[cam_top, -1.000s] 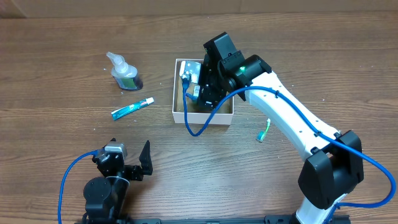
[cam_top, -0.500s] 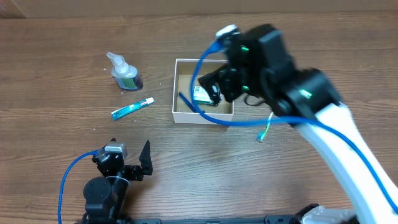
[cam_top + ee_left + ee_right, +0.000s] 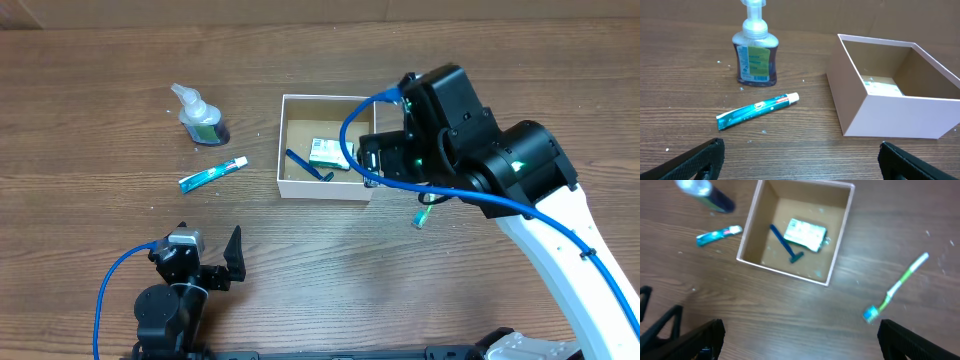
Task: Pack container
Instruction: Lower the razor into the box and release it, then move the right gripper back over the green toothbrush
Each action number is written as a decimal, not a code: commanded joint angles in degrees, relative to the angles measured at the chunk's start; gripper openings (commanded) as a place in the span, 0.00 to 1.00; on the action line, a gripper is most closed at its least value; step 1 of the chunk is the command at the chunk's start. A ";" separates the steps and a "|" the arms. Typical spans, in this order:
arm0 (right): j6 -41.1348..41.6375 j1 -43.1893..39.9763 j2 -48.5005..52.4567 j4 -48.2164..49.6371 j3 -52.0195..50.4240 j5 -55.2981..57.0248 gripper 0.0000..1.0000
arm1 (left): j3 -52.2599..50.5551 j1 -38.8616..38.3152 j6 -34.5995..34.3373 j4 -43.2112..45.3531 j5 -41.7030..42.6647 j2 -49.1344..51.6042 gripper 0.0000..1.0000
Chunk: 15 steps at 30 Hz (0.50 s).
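wood-grain tabletop (image 3: 90, 110) under container (image 3: 325, 190), tan wall (image 3: 200, 10) behind

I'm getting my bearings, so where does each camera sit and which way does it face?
Overhead: above the table, looking down on the container, left arm and right arm showing.
Left wrist: low, facing across the table at bottle and toothpaste tube; left gripper at bottom corners.
Right wrist: high, looking down into the container; right gripper at bottom corners.
Shared: all see the container.

Dark wood-grain table (image 3: 100, 100), plain tan wall (image 3: 865, 15) behind its far edge, even light
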 commanded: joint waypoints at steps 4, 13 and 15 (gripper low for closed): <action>2.89 -0.15 -2.95 -3.17 -0.31 2.45 1.00 | -0.52 0.33 -0.57 0.22 0.46 -0.66 1.00; 2.25 -0.15 -9.62 -3.21 -4.11 4.63 1.00 | -0.52 0.33 -0.57 0.20 0.46 -0.66 1.00; 2.25 -0.15 -10.36 -2.49 -7.15 4.87 1.00 | -0.52 0.33 -0.57 0.20 0.46 -0.66 1.00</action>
